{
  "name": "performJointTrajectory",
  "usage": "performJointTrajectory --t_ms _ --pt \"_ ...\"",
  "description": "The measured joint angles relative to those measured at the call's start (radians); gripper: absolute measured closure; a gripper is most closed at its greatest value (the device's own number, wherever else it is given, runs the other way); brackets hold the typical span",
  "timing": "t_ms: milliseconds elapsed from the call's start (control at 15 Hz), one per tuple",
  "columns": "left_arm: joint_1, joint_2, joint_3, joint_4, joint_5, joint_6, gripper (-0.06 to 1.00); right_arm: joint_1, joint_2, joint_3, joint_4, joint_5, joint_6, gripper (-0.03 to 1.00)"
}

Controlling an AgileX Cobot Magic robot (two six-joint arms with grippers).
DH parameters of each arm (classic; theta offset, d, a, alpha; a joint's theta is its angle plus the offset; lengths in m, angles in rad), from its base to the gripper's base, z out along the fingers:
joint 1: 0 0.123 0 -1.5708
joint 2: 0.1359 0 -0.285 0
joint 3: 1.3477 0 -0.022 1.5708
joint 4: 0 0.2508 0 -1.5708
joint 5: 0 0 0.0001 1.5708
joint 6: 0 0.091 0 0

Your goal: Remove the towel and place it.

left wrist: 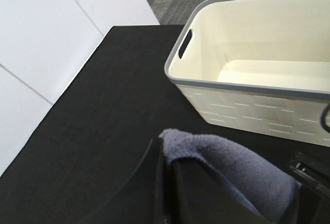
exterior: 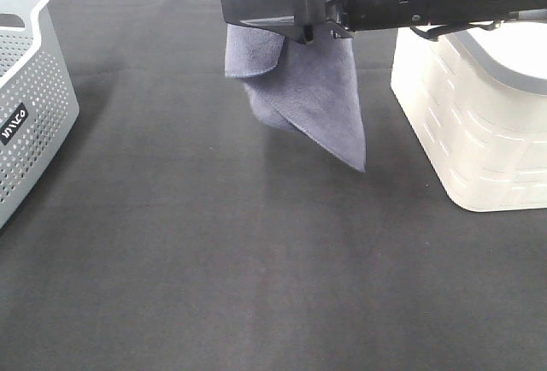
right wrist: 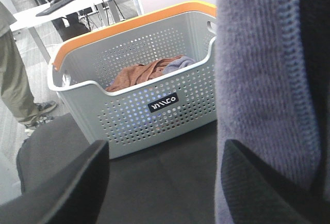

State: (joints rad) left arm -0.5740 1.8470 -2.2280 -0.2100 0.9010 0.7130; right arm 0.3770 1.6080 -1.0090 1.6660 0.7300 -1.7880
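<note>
One towel (exterior: pixel 320 106) gripped by left fingers (left wrist: pixel 144 188); right fingers (right wrist: pixel 67 188) spread; grey basket (exterior: pixel 34 106), cream basket (exterior: pixel 479 140).

The towel (exterior: pixel 316 97) is soft, matt, fuzzy cloth. Beside it the white basket (exterior: pixel 466 136) is smooth plastic; the tabletop (exterior: pixel 214 260) below has a matt black cloth cover.

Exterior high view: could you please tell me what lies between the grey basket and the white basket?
The towel hangs there in the air, over bare black tabletop; the exterior high view shows it.
</note>
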Motion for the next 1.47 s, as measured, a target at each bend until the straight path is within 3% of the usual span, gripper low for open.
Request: performJointTrajectory --t_ms 200,533,667,1200,1467 --pt "0.0 0.0 0.0 -0.013 0.014 0.031 0.94 0.0 -0.002 -0.003 -0.011 -0.007 -0.004 0.35" --pt "0.0 0.002 0.0 -0.001 0.021 0.042 0.94 0.0 -0.038 -0.003 -0.27 -0.055 0.201 0.35" --pt "0.0 0.002 0.0 -0.002 0.028 0.042 0.94 0.0 -0.039 -0.003 -0.281 -0.11 0.219 0.35" --pt "0.0 0.002 0.0 -0.022 0.029 0.043 0.94 0.0 -0.001 -0.003 0.029 -0.14 -0.058 0.4" --pt "0.0 0.002 0.0 -0.036 0.03 0.043 0.94 0.0 0.092 -0.028 0.067 -0.104 -0.173 0.4"
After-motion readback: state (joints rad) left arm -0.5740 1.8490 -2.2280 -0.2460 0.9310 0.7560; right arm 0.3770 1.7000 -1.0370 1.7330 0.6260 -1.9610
